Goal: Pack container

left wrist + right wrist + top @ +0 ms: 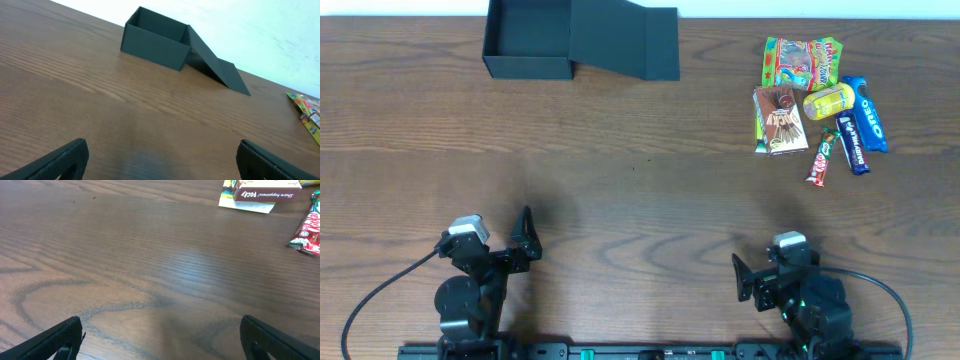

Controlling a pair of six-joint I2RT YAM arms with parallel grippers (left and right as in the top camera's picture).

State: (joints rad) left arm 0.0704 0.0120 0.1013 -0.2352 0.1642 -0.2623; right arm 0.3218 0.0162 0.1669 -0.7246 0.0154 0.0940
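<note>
Matte rectangular cardboard container (527, 40), flap open; glossy snack packets (817, 100).

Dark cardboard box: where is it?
In the overhead view the dark teal-black rectangular cardboard box sits open at the far edge of the wooden table on the left arm's side, apart from the colourful snack packets at far right.

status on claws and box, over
Left claw open, empty. Right claw open, empty. Box far left, open, looks empty. Snacks far right, nothing in the way.
</note>
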